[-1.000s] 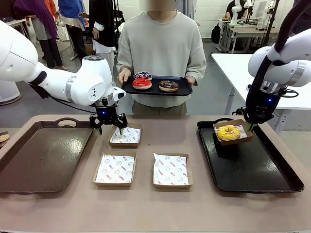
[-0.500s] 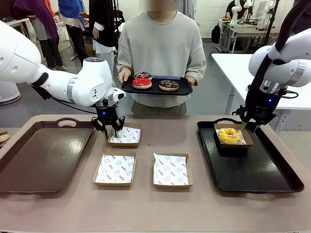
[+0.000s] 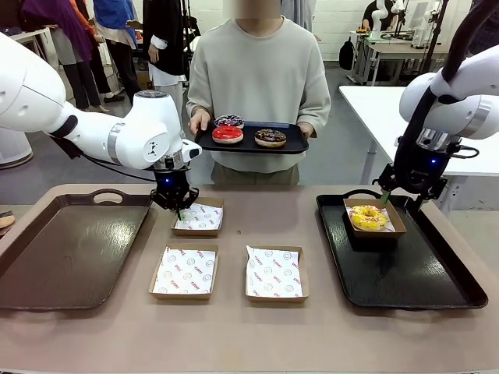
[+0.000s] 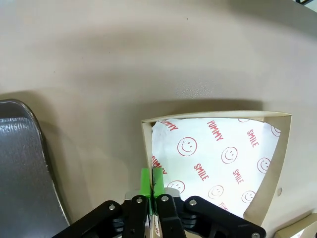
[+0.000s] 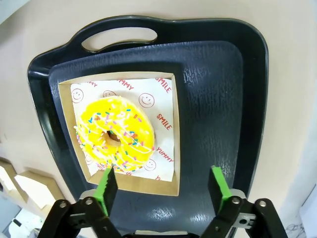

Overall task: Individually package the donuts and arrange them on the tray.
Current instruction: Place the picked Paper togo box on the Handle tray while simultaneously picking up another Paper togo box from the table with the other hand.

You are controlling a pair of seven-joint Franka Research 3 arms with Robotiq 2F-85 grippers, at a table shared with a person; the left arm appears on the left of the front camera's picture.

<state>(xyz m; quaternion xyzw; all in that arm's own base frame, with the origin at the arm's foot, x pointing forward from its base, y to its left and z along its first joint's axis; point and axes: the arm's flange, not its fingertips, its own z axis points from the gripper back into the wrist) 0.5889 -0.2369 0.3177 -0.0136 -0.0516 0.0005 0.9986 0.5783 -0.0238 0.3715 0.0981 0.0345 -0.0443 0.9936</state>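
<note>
A yellow-iced donut lies in a paper-lined cardboard box at the far left of the black tray. My right gripper hovers open just above that box's near edge, touching nothing. My left gripper is shut on the left wall of an empty lined box. Across the table a person holds a small black tray carrying the red donut, the chocolate sprinkled donut and the dark iced donut.
Two more empty lined boxes sit side by side at the table's middle front. A large brown tray lies at the left, its edge close to my left gripper. A white table stands at the back right.
My right gripper opened and let go of the yellow donut's box, which now rests flat on the black tray. My left gripper lowered slightly and closed on the empty box's wall.
</note>
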